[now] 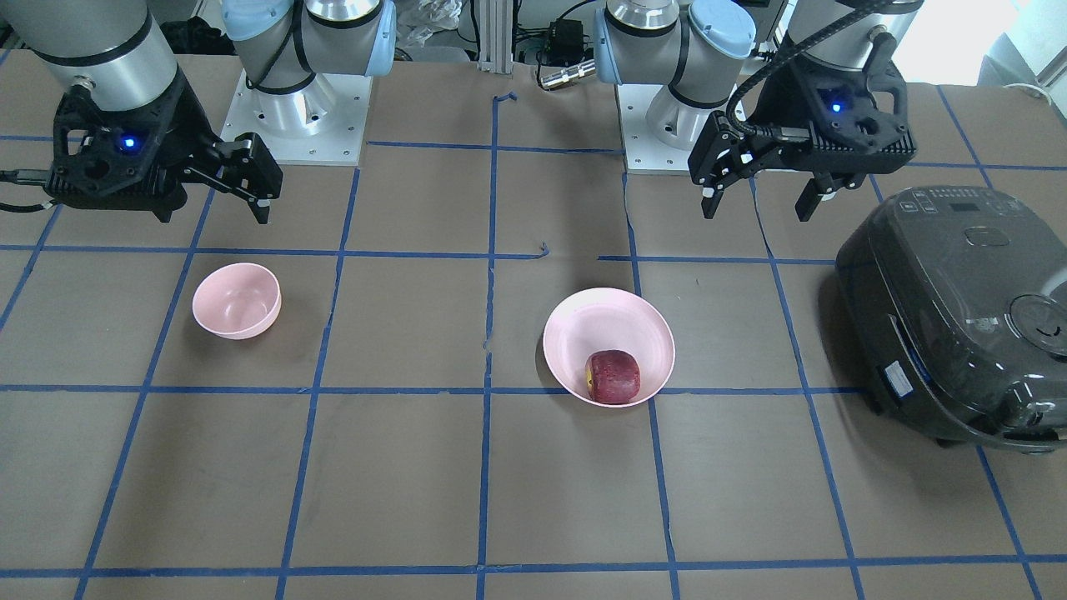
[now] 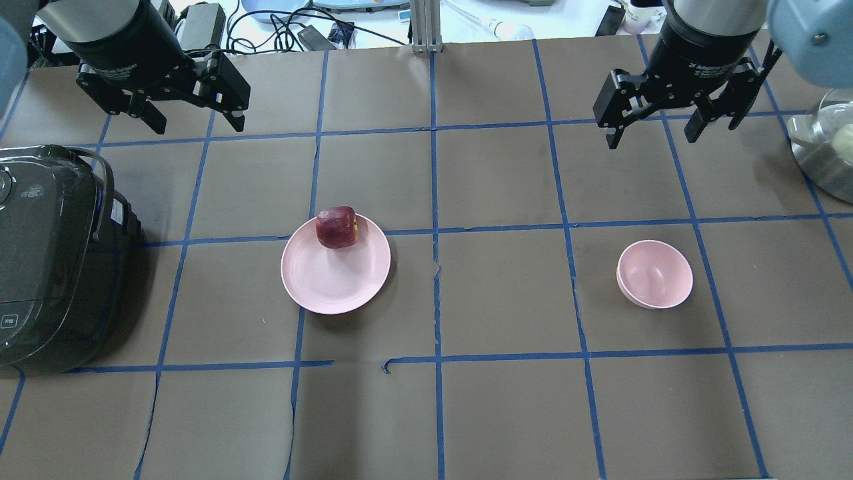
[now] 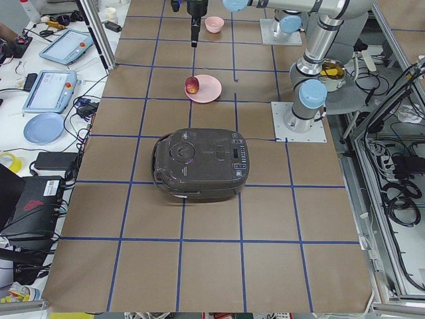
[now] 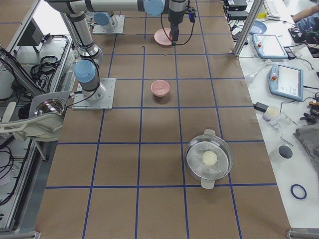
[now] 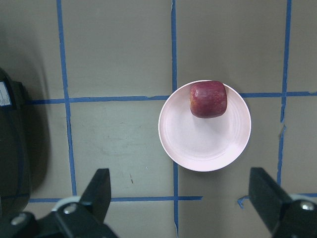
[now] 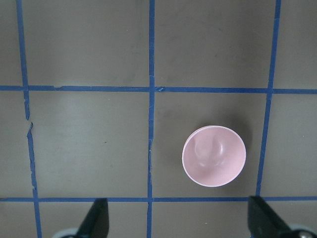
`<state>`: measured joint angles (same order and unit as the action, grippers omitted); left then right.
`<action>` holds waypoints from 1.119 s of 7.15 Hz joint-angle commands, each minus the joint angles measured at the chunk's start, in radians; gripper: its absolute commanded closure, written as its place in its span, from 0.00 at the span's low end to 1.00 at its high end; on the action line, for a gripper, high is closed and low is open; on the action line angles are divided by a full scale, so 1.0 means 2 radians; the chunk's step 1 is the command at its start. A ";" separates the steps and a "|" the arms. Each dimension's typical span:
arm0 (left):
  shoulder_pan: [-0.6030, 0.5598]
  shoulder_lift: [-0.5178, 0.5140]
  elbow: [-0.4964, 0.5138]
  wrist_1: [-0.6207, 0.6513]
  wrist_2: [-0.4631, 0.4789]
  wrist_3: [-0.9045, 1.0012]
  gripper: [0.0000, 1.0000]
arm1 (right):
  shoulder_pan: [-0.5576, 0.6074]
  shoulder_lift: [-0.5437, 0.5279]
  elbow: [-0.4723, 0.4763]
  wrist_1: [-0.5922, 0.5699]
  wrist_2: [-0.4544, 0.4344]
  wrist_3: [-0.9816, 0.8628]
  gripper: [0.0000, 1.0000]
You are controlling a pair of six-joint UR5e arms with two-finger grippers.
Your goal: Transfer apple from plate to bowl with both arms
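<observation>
None of the transfer is done yet. The apple (image 2: 338,227) sits at the rim of the plate (image 2: 333,283), on the counter (image 2: 500,293), well below and ahead of the left jaws, which hang wide open and empty. The empty bowl (image 2: 654,274) lies below and ahead of the right jaws, equally wide open, holding nothing. Grasp, hand-over and drop all seem to remain.

White "2F Adaptive" lettering on right tool (image 2: 652,139) body, cooker (image 2: 53,253) labels illegible
</observation>
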<state>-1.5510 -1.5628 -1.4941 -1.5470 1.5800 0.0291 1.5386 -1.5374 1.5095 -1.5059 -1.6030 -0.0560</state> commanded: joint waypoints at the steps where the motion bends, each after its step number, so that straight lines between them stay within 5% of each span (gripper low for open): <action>1: 0.001 -0.001 0.000 0.001 0.000 0.000 0.00 | 0.000 0.000 0.000 -0.001 0.000 0.000 0.00; 8: 0.001 0.001 0.000 0.002 0.001 0.000 0.00 | 0.000 0.000 0.000 0.003 -0.014 -0.003 0.00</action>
<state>-1.5518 -1.5627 -1.4929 -1.5434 1.5791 0.0280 1.5386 -1.5371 1.5094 -1.5036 -1.6256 -0.0596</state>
